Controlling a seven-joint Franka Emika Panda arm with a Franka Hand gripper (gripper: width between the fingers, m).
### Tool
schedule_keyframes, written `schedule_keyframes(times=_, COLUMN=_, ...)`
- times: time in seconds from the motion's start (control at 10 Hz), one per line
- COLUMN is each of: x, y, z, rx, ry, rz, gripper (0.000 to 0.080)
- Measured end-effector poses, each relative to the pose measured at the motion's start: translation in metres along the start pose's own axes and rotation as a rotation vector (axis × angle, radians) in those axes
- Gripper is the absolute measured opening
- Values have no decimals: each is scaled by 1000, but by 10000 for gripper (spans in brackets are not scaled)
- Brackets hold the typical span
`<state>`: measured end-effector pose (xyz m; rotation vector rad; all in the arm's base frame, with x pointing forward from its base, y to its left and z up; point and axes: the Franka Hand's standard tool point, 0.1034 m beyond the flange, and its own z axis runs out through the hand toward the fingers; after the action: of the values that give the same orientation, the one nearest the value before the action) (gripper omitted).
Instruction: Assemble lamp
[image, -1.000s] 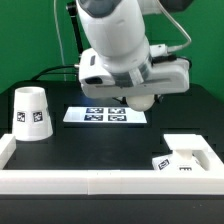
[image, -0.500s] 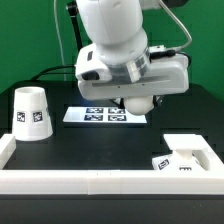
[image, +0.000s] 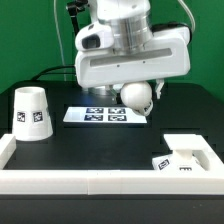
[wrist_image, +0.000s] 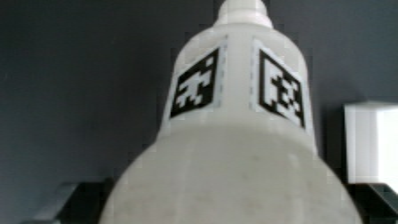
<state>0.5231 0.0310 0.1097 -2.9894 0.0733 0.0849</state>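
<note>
We see the fingers (image: 117, 92) clamped on the bulb (image: 136, 96), held off the bench (image: 70, 145) above the marker board (image: 84, 116), w/ shade (image: 32, 112) at ext. view's left.

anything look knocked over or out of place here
Nothing stands out. The bulb hangs in the gripper above the marker board. The shade stands upright at the exterior view's left. The base sits by the white rail at its right; whether it lies flat is unclear.

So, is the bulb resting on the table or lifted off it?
Lifted: the bulb hangs in the gripper, above the marker board.
</note>
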Motion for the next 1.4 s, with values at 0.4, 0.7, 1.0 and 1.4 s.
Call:
schedule_keyframes(times=0.4, x=10, y=12, z=4, rx=-90, ry=296, rz=-83, gripper=577)
schedule_keyframes(times=0.7, x=28, y=4, z=-11, rx=-145, ry=376, rz=-269, gripper=577)
schedule_keyframes(times=1.0, x=38, y=-1, z=-18, rx=-144, ry=380, rz=-284, gripper=577)
schedule_keyframes(times=1.4, x=48, y=-6, z=-28, rx=-139, ry=379, rz=-294, gripper=577)
